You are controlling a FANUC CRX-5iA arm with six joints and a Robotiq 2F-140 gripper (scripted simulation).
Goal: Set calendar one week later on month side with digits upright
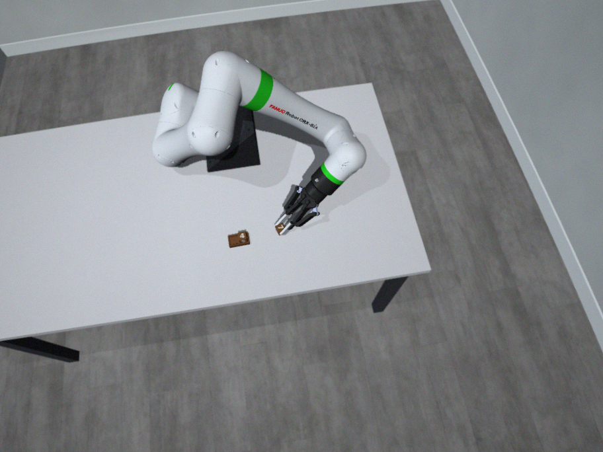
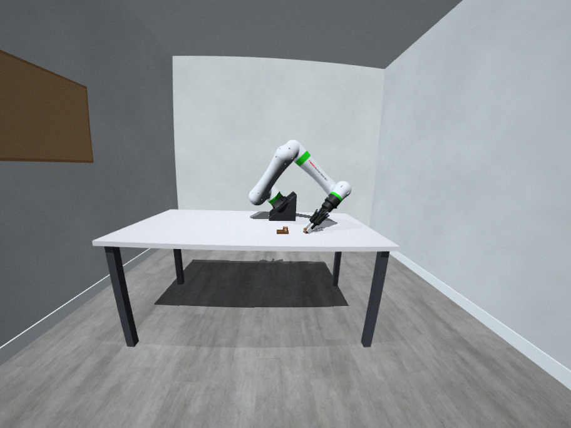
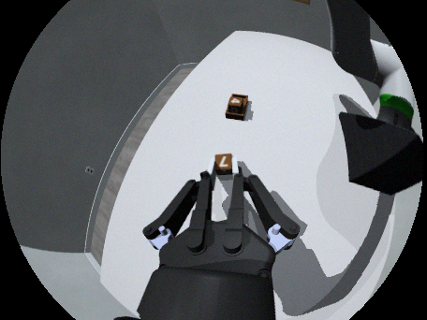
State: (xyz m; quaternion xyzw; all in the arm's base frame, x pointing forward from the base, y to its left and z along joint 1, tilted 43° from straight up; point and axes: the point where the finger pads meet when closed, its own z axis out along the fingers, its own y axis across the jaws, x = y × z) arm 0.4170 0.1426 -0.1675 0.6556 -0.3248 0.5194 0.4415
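Near the middle of the worktop [image 1: 97,204] sits the tray [image 1: 238,240] with one cube [image 1: 242,236] in it, a 4 on top. The spot beside that cube looks bare. To the right, well apart from the tray, the other cube [image 1: 280,228] shows a 7 on top. It seems to be down on the worktop, right at the tips of the hand [image 1: 284,225]. The hand is squeezing in on this cube, so I think it has it, but only by the very tips. That grip looks thin. I think the cube could slip or twist when lifted. It could also land with the wrong face out, or tip on the tray's edge and bump the tray.
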